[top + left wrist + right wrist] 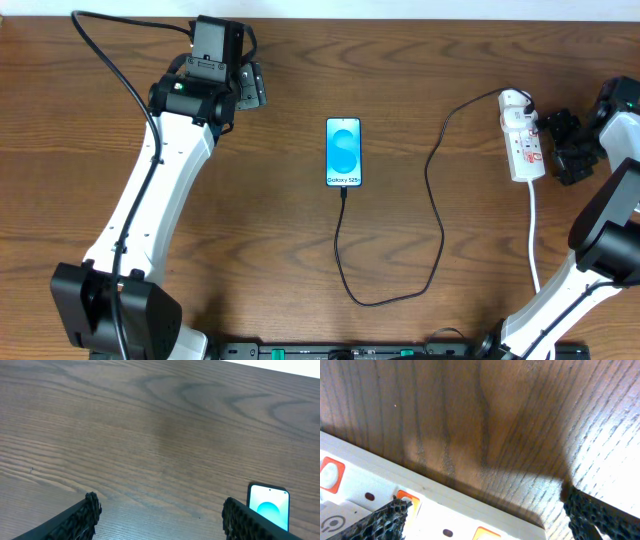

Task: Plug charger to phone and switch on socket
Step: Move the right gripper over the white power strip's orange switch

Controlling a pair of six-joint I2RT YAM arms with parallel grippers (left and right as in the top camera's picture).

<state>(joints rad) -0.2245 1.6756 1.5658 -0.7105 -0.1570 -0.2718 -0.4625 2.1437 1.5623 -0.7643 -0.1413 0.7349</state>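
Observation:
The phone (pixel 343 152) lies face up mid-table, screen bright blue; its top corner shows in the left wrist view (pixel 269 507). The thin black charger cable (pixel 436 205) runs from the phone's near end in a loop up to the socket (pixel 523 138), a white power strip at the right; its tip sits at the phone's bottom edge. My left gripper (pixel 160 515) is open and empty over bare wood, left of the phone. My right gripper (pixel 485 515) is open, just right of the socket's (pixel 380 495) white face with orange-red marks.
The socket's white cord (pixel 533 235) runs toward the table's near edge on the right. The left arm (pixel 160 180) crosses the table's left side. The wall edge lies along the far side.

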